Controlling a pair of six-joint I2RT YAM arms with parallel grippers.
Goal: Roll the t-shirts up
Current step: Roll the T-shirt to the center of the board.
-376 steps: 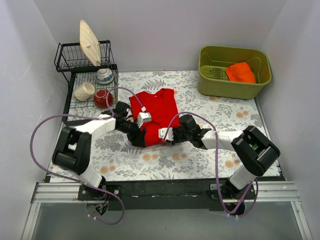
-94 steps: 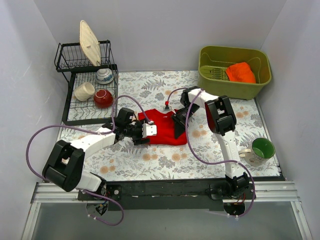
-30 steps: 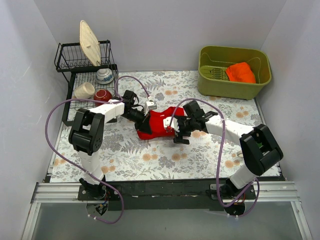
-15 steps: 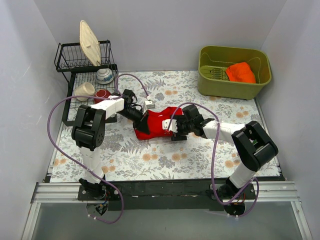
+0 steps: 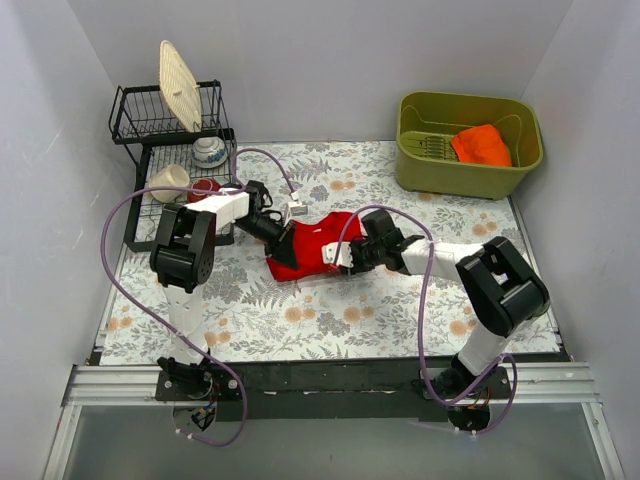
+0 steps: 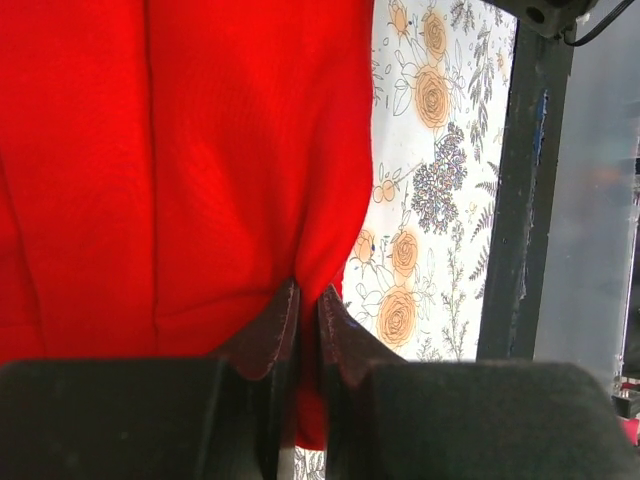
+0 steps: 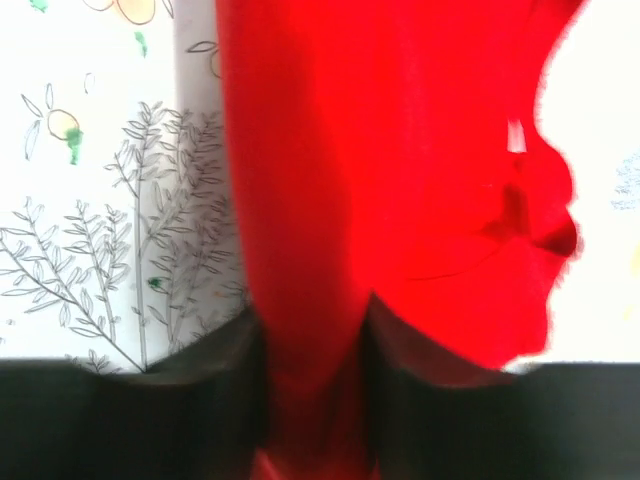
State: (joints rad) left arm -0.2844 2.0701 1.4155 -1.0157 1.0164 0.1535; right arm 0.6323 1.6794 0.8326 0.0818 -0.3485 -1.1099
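Red fabric dominates the middle of the floral worktop (image 5: 250,325): the red t-shirt (image 5: 318,245) lies bunched into a short, thick bundle running left to right, with both arms meeting it from either side.

The left jaws sit at the bundle's left end. In the left wrist view their dark fingers (image 6: 268,335) are pressed almost together, pinching a fold at the shirt's lower edge; the cloth spreads flat beyond them, with flowered worktop to its right.

The right jaws sit at the bundle's right end. In the right wrist view a band of red cloth fills the gap between the two fingers (image 7: 235,350), touching both, so they are gripping the shirt across a thick fold. The rest of the garment spreads beyond them, crumpled along its right edge.

At the far right stands an olive-green tub (image 5: 470,180), well apart from the red shirt. An orange cloth bundle (image 5: 482,145) rests inside it, toward its right side.

At the far left is a black wire dish rack (image 5: 133,215). A woven plate (image 5: 180,85) stands upright on its upper tier. Below are a patterned bowl (image 5: 209,151), a beige cup (image 5: 168,180) on its side, and a glossy red bowl (image 5: 203,185) partly hidden by the left arm.
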